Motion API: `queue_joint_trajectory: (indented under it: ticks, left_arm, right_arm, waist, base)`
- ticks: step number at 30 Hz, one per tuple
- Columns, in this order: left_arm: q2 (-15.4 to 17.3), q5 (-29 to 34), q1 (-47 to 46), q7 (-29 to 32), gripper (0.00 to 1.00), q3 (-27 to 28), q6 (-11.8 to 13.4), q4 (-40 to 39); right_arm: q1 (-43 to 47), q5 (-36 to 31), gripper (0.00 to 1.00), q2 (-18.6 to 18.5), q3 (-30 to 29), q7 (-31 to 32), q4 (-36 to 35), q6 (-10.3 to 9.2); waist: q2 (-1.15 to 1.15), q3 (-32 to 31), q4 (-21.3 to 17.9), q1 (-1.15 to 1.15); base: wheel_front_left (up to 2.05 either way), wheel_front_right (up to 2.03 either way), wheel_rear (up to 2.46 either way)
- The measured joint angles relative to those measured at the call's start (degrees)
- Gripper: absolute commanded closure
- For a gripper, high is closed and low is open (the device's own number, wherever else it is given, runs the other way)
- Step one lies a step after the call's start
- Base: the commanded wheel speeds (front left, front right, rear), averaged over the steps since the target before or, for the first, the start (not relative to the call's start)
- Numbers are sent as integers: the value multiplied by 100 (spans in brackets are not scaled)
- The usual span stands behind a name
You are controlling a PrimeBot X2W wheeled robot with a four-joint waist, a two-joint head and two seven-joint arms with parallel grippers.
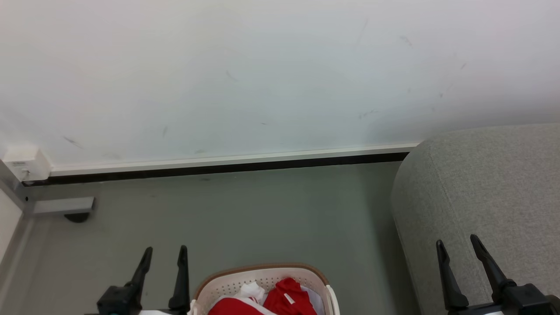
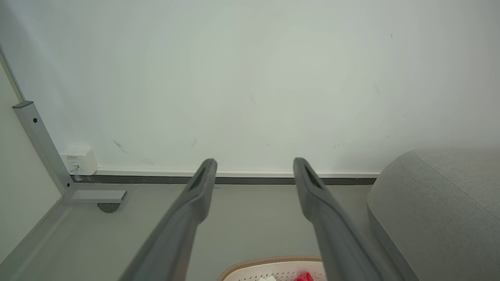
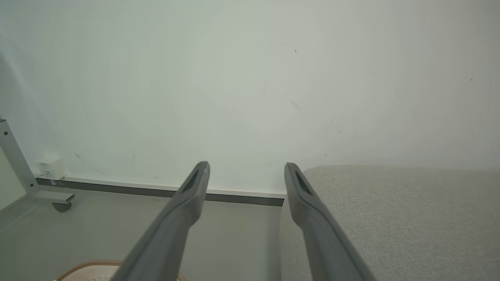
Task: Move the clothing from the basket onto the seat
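Note:
The cream basket with a brown rim stands on the floor at the bottom middle of the head view. Red clothing with white trim lies bunched inside it. My left gripper hangs open just left of the basket, nothing between its fingers. My right gripper is open over the front edge of the grey seat at the right. In the left wrist view the basket rim and a bit of red clothing peek out below the open left gripper. The right wrist view shows the open right gripper beside the seat.
A white wall with a dark baseboard runs across the back. A grey metal frame foot and a small white box sit at the far left. Bare grey floor lies between basket and wall.

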Motion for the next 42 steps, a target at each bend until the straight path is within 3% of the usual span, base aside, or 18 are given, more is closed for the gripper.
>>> queue_joint_trajectory:
  ticks: [25,34,42]
  left_arm:
    - [2,100,27,-44,0,-21,4,141]
    - [4,105,-54,-45,0,-85,-74,207]
    - [12,327,-376,-45,0,-249,-299,617]
  right_arm:
    - [15,-133,0,9,14,-48,56,0]
    - [-23,-115,0,20,71,-48,32,0]
    - [-174,-84,0,29,96,-49,-48,0]
  waist:
    - [0,23,-28,0]
    - [0,125,-173,0]
    - [0,326,-408,0]
  base:
    - [0,0,0]
    - [0,0,0]
    - [0,0,0]
